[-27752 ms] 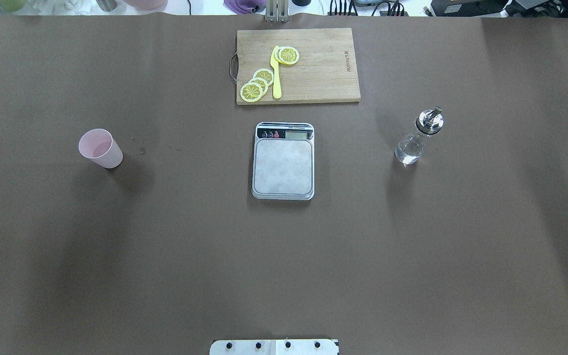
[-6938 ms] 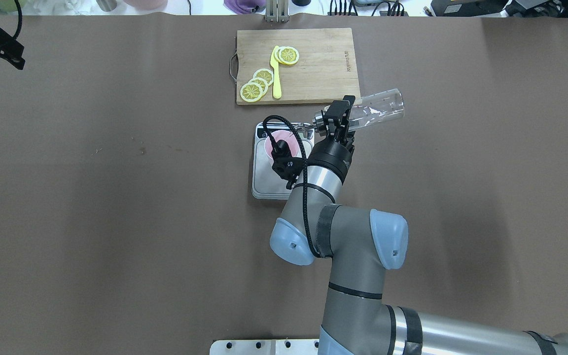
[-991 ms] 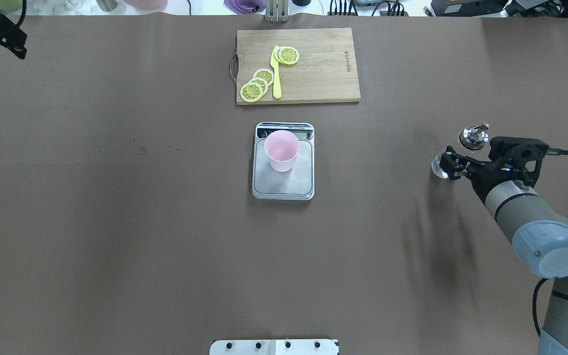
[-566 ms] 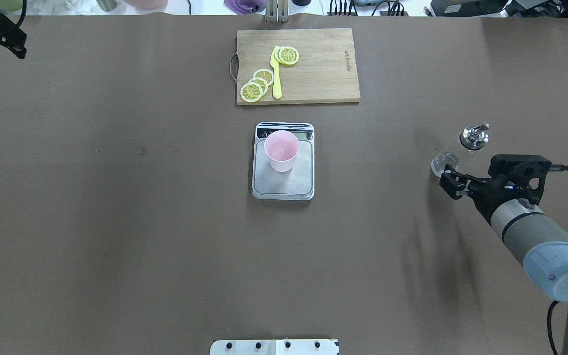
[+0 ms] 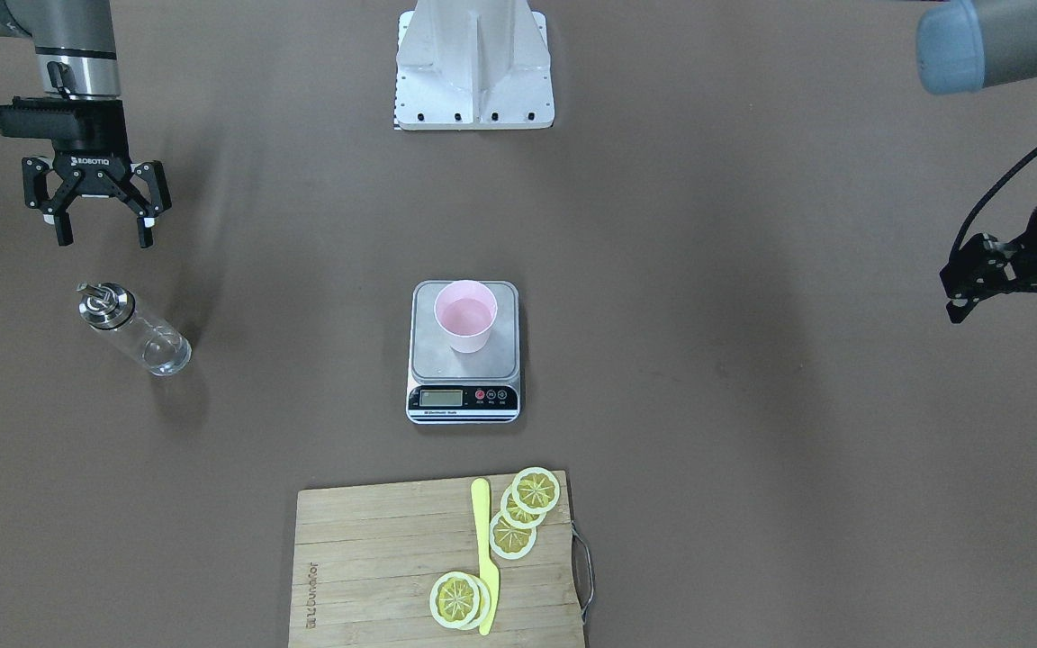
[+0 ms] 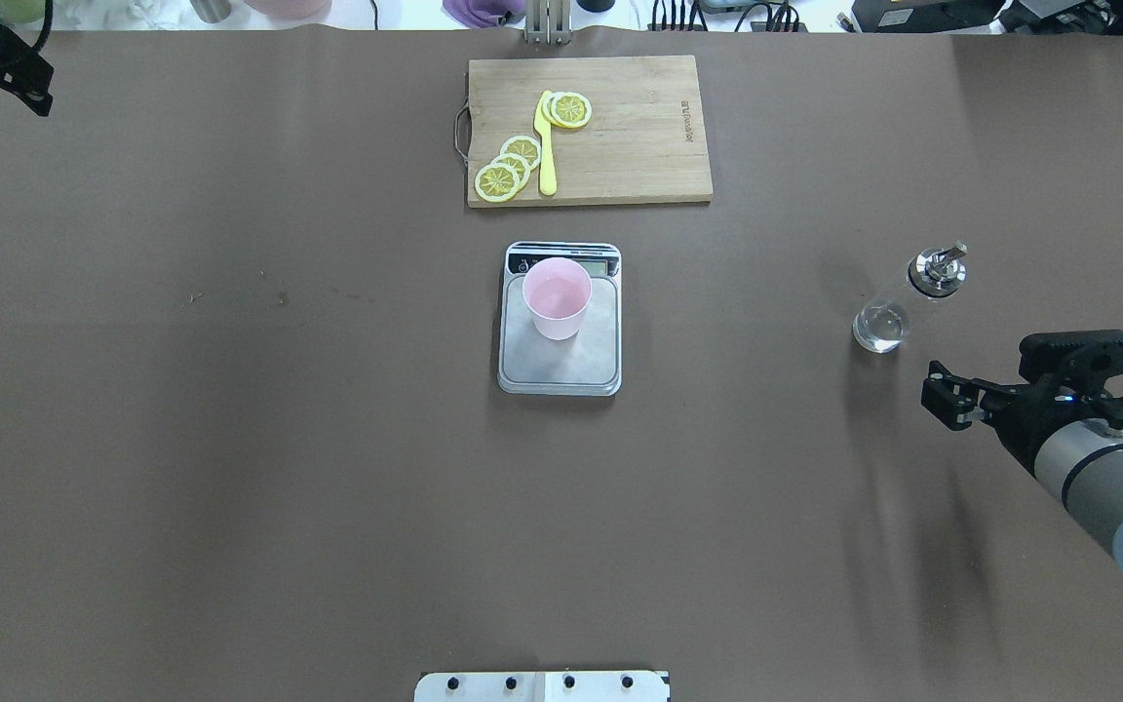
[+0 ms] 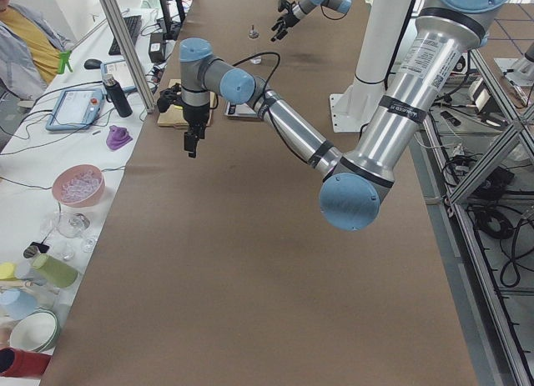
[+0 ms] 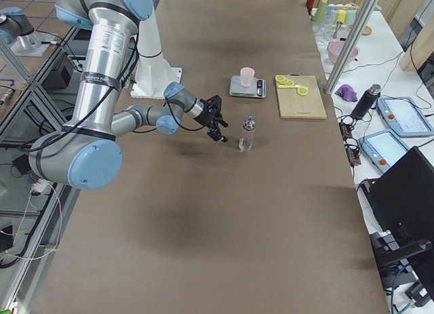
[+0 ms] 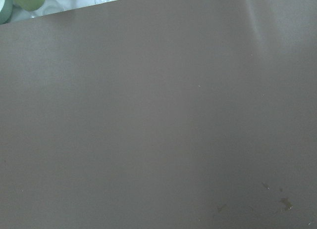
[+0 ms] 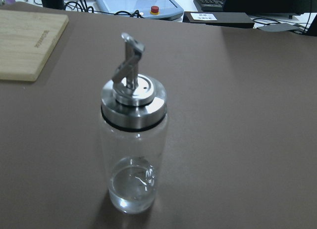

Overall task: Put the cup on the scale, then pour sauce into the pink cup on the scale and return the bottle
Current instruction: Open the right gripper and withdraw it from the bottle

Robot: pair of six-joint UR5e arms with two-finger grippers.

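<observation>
The pale pink cup [image 6: 557, 297] stands upright on the silver scale [image 6: 561, 369] at the table's middle; it also shows in the front view [image 5: 465, 317]. The clear glass bottle [image 6: 903, 302] with its silver spout cap stands upright on the table to the right, a little clear liquid at its bottom [image 10: 132, 150]. My right gripper [image 5: 103, 236] is open and empty, drawn back from the bottle toward the robot's side. My left gripper [image 5: 1009, 310] is open and empty, raised at the far left, away from everything.
A wooden cutting board [image 6: 639, 127] with lemon slices and a yellow knife [image 6: 546, 146] lies beyond the scale. The robot's base plate [image 5: 473, 63] sits at the near edge. Cups and devices stand on benches past the table's far edge.
My right gripper was around the bottle a second ago; it has let go and pulled back toward the robot. The bottle stays standing. The left arm is still now.
</observation>
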